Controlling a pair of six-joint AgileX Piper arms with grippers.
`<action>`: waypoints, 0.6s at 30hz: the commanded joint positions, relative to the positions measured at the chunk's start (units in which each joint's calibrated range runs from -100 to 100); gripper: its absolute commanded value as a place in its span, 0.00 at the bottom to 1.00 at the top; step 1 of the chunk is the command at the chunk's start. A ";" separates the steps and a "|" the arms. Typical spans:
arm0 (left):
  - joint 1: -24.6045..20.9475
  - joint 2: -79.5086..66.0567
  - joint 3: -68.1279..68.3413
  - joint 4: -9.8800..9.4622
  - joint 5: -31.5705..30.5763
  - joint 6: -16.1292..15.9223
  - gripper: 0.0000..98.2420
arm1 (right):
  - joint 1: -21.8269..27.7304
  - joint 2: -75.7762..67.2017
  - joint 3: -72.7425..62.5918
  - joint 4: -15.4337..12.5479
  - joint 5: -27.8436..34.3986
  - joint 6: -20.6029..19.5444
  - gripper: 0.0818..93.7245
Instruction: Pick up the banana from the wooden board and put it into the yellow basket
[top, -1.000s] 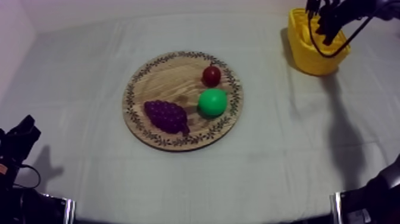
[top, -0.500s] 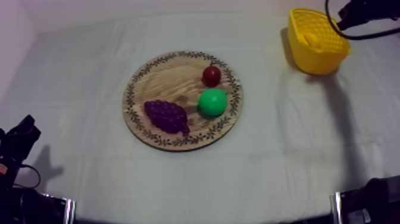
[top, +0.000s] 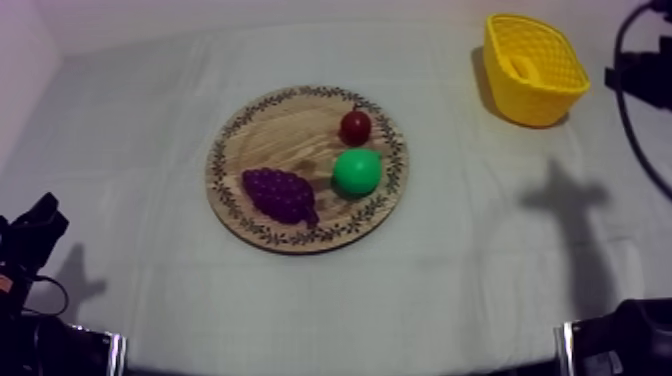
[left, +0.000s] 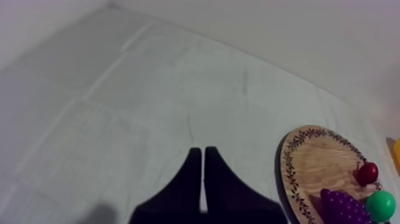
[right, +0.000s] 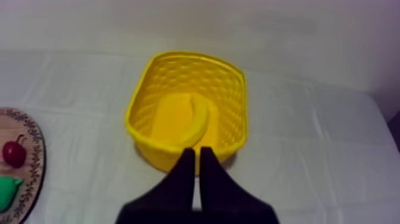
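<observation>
The yellow banana (top: 520, 68) lies inside the yellow basket (top: 535, 105) at the table's far right. In the right wrist view my right gripper (right: 196, 156) is shut on nothing, hanging just in front of the basket (right: 140, 128), where the banana (right: 196, 122) rests on the bottom. The round wooden board (top: 285, 135) sits mid-table with a bunch of grapes (top: 280, 195), a green pear (top: 357, 172) and a small red fruit (top: 355, 127). My left gripper (left: 199, 156) is shut on nothing above bare cloth, left of the board (left: 309, 161).
My right arm (top: 640, 75) reaches in at the right edge, beside the basket. Its shadow falls on the cloth below the basket. My left arm (top: 35, 235) rests low at the left edge. Bare cloth surrounds the board.
My right arm has drawn back from over the basket toward the right edge. The banana now lies uncovered in the basket. The left arm has not moved.
</observation>
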 joint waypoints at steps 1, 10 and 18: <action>-0.02 -0.05 -0.01 -0.03 0.00 -0.01 0.00 | -0.09 -14.08 12.08 -0.61 0.39 1.69 0.01; -0.02 -0.05 -0.01 -0.03 0.00 -0.01 0.00 | -1.63 -33.60 23.95 6.16 9.55 -6.25 0.01; -0.02 -0.05 -0.01 -0.03 0.00 0.01 0.00 | -2.32 -46.49 29.69 10.56 18.32 -12.09 0.01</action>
